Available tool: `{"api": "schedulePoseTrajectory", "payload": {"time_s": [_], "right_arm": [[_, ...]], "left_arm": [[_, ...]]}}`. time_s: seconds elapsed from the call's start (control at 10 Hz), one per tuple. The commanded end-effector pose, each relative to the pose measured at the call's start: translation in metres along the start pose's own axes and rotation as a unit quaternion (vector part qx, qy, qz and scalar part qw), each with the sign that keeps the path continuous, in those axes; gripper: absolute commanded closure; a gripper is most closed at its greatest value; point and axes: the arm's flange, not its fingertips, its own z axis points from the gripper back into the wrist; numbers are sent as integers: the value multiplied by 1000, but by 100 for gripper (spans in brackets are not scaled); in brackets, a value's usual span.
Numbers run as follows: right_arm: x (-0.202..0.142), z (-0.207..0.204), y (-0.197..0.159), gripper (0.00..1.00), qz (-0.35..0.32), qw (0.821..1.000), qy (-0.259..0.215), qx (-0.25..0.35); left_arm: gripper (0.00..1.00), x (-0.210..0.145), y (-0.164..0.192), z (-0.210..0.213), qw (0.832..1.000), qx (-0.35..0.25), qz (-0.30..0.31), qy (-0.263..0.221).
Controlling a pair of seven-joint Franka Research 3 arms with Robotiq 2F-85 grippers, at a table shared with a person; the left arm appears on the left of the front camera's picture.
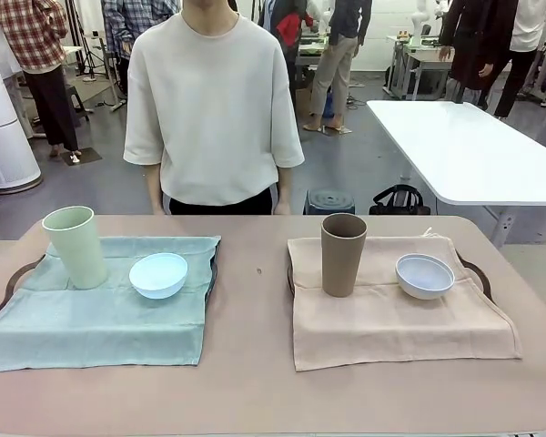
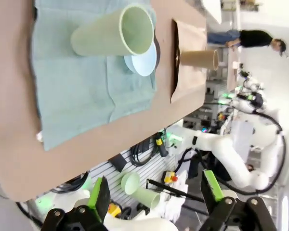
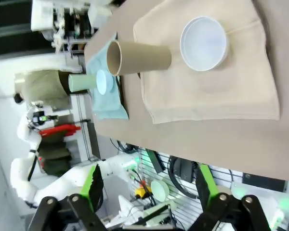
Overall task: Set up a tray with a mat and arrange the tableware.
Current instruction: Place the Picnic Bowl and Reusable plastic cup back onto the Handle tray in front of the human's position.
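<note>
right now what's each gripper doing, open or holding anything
Left gripper: open, holding nothing, raised clear of the table.
Right gripper: open, holding nothing, raised clear of the table.

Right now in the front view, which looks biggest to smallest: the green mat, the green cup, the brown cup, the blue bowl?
1. Green mat, by far the biggest.
2. Green cup and brown cup: these look alike, so no ranking.
3. Blue bowl, smallest.
</note>
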Motion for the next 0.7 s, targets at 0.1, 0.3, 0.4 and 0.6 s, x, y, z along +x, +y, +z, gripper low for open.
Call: {"api": "schedulePoseTrajectory", "payload": {"time_s": [0.1, 0.3, 0.4, 0.6], "right_arm": [[0, 0, 0, 0, 0, 1000, 0, 0], [0, 0, 0, 0, 0, 1000, 0, 0], [-8, 10, 0, 0, -4, 1000, -8, 0], [6, 42, -9, 0, -27, 1000, -8, -14]], "left_arm": [[0, 0, 0, 0, 1000, 0, 0, 0], [0, 0, 0, 0, 1000, 0, 0, 0], [0, -3, 4, 6, 1000, 5, -8, -19], [0, -9, 6, 14, 996, 29, 23, -80]]}}
